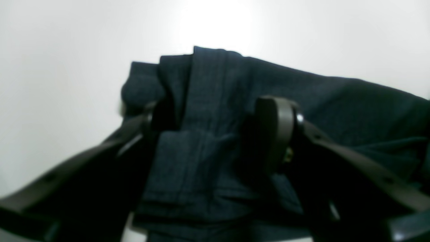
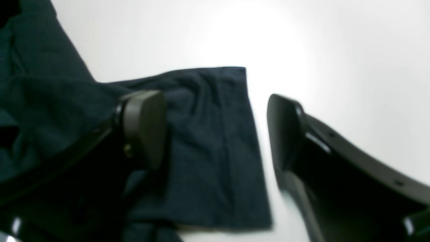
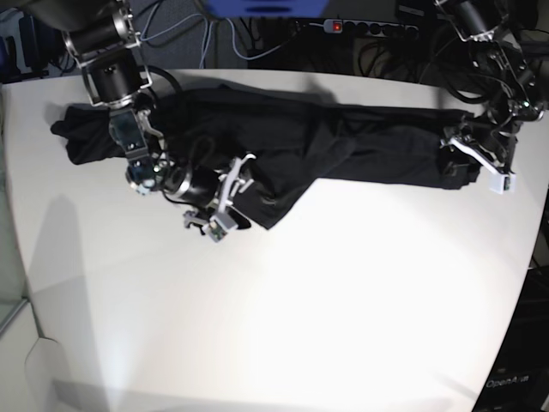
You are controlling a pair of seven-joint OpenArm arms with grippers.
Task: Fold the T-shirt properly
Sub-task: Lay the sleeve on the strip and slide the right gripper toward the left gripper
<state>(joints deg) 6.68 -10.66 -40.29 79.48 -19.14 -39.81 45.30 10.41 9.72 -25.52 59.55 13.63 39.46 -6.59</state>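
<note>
We count 1 T-shirt [image 3: 343, 142], black, stretched in a long band across the far part of the white table [image 3: 343, 300], and 2 arms. The left gripper [image 1: 215, 134] is part open over a bunched fold at the shirt's end; the right gripper [image 2: 215, 131] stands wide apart, 1 finger over a flat cloth corner, the other over bare table. Black cables [image 3: 386, 43] tangle behind

A white table [image 3: 283, 326] carries the black T-shirt [image 3: 360, 142], spread lengthwise.

White table [image 3: 283, 300], cables [image 3: 377, 51] behind
</note>
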